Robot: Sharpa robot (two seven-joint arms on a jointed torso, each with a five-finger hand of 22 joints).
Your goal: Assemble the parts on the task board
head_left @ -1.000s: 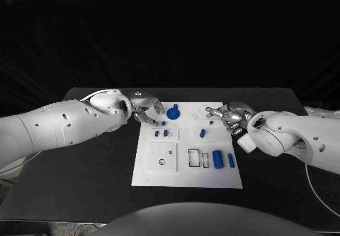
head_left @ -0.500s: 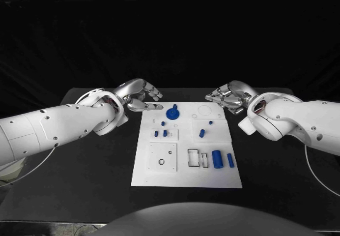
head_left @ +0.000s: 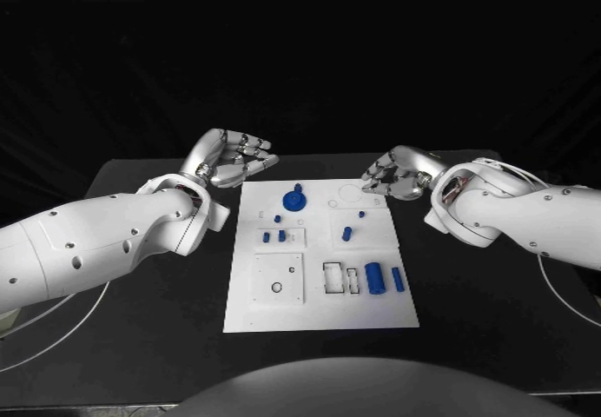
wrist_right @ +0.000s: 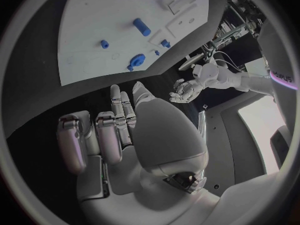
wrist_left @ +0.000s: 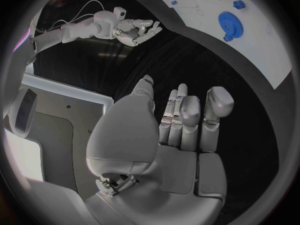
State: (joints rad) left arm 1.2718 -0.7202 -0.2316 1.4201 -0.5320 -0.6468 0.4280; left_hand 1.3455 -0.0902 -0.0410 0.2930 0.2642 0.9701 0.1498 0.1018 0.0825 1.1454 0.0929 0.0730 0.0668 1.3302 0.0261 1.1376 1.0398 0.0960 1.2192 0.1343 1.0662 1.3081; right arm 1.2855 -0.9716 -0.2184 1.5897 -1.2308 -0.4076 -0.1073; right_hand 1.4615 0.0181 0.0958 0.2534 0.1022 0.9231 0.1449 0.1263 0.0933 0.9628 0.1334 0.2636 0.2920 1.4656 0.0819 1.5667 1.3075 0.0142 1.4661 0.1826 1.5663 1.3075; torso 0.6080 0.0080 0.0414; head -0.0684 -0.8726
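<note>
So your left hand [head_left: 233, 159] has pulled back off the task board [head_left: 320, 313] and your right hand hovers over its far right corner, both with fingers apart and empty; blue parts [head_left: 376, 278] sit untouched mid-bench, nothing's assembled yet.

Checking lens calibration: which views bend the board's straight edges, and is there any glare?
Head view: task board edges straight, evenly lit, no glare. Left wrist view: board edge curves. Right wrist view: board edge bows; bright panel at the rim.
</note>
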